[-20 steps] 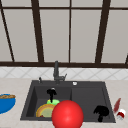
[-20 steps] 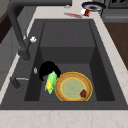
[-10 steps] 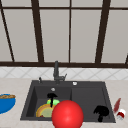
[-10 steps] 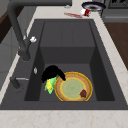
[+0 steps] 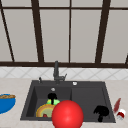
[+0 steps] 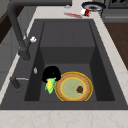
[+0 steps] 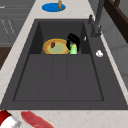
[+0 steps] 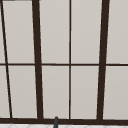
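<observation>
In the left basin of the dark sink (image 5: pixel 30 100), my left hand (image 5: pixel 52 96) is curled over the top end of a green and yellow object (image 6: pixel 50 85), which stands tilted beside a plate. The left side view has this hand (image 6: pixel 51 73) against the basin's faucet-side wall, and in the right side view the hand (image 7: pixel 73 40) sits above the green object (image 7: pixel 73 48). The plate (image 6: pixel 73 75) has a yellow rim, a green centre and a small red bit (image 6: pixel 79 89) on it. My right hand (image 5: pixel 101 111) hangs relaxed over the right basin's front corner, holding nothing.
A big red ball (image 5: pixel 67 115) fills the front edge of the front view. A blue bowl (image 5: pixel 6 102) sits on the left counter. A piece of red meat (image 5: pixel 116 105) and a red-and-white item (image 5: pixel 121 114) lie on the right counter. The faucet (image 5: pixel 56 71) rises behind the sink.
My left hand has drawn its fingers back from over the plate and closed more tightly on the green and yellow object. The right hand has not moved.
</observation>
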{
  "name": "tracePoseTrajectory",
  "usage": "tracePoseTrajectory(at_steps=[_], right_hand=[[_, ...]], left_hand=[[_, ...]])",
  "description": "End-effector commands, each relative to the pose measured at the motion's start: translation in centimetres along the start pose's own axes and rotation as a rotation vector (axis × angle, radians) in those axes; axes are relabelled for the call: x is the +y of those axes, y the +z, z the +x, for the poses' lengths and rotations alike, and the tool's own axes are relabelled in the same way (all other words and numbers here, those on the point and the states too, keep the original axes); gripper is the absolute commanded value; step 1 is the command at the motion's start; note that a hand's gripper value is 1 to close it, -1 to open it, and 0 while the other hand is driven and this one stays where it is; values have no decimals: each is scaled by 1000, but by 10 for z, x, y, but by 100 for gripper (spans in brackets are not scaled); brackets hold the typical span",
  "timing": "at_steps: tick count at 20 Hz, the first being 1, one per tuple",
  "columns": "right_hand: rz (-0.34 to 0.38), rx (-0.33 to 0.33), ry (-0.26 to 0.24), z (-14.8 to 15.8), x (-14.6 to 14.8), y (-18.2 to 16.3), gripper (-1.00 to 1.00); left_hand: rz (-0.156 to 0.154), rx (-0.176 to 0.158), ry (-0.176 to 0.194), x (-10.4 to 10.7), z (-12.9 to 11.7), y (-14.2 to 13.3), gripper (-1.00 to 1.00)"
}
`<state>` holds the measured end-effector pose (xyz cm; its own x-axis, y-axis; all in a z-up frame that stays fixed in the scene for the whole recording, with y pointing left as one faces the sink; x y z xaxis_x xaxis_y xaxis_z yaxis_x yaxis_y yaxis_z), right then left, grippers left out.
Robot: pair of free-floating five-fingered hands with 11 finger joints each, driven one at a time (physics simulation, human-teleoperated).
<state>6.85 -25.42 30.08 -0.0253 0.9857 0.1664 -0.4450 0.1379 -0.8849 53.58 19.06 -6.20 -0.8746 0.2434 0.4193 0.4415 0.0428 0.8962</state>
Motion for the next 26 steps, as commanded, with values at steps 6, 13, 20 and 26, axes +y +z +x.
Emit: tracePoseTrajectory(at_steps=[6,13,20,26], right_hand=[[0,0,0,0,0,0,0],[0,0,0,0,0,0,0],[0,0,0,0,0,0,0],[0,0,0,0,0,0,0]], left_hand=[[-41,-9,-213,-35,14,-5,100],[19,-110,-363,-14,22,3,100],[32,-69,-317,40,40,-5,100],[43,-34,-339,72,76,-13,100]])
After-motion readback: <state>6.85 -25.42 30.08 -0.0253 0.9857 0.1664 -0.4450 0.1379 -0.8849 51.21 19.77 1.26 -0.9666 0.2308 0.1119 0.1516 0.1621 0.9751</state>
